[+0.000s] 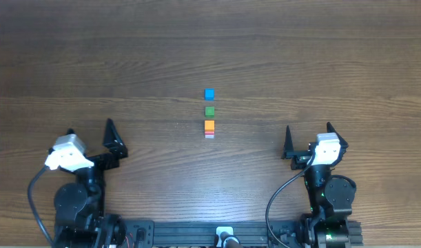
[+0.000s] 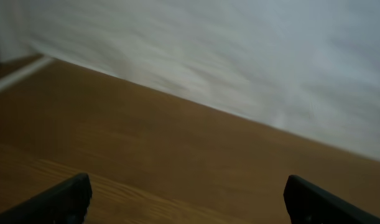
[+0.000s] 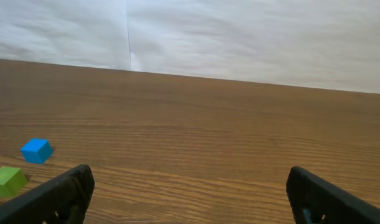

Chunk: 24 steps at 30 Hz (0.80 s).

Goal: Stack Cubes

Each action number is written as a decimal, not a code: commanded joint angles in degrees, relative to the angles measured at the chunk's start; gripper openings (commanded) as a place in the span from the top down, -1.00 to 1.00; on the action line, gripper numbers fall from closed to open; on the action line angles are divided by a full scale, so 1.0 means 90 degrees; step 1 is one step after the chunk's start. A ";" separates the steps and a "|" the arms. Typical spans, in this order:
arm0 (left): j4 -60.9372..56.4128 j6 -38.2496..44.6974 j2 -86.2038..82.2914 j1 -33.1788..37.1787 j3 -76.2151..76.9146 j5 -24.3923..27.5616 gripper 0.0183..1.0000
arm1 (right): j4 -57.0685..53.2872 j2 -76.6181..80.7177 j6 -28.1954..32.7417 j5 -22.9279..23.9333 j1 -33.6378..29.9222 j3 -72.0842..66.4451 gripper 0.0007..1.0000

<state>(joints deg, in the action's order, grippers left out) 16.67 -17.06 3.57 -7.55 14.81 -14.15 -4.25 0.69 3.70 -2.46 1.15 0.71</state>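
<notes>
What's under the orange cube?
A red strip and a pale one show at the near edge of the orange cube, seemingly a red cube it sits on, with a pale one below that. The orange cube covers the rest, so their tops and full shapes are hidden.

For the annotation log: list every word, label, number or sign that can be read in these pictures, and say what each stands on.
None: no text can be read in any view.
The blue cube, green cube and orange cube have plain faces with no print.
The wooden table and the white wall carry no label or sign.
</notes>
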 commanded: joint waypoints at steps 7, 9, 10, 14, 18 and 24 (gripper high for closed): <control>0.0593 0.0134 -0.0078 -0.0027 -0.0233 0.1846 -1.00 | 0.0010 -0.0046 0.0024 0.0044 0.0027 -0.0046 -0.99; 0.0588 0.0109 -0.0078 -0.0027 -0.0316 0.1984 -1.00 | 0.0010 -0.0046 0.0024 0.0044 0.0027 -0.0046 -0.99; 0.0549 -0.0022 -0.0078 -0.0027 -0.0355 0.1972 -1.00 | 0.0010 -0.0046 0.0024 0.0044 0.0027 -0.0046 -0.98; 0.0308 -0.0457 -0.0083 -0.0024 -0.0597 0.1515 -1.00 | 0.0010 -0.0046 0.0024 0.0044 0.0027 -0.0046 -0.98; 0.0056 -0.0610 -0.0083 -0.0024 -0.0818 0.0488 -1.00 | 0.0010 -0.0046 0.0024 0.0044 0.0027 -0.0046 -0.98; 0.0102 -0.0678 -0.0085 -0.0027 -0.1018 -0.0401 -1.00 | 0.0010 -0.0046 0.0024 0.0044 0.0027 -0.0046 -0.98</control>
<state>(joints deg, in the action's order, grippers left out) 17.76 -21.69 3.46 -7.55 6.55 -13.30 -4.25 0.69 3.66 -2.46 1.15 0.71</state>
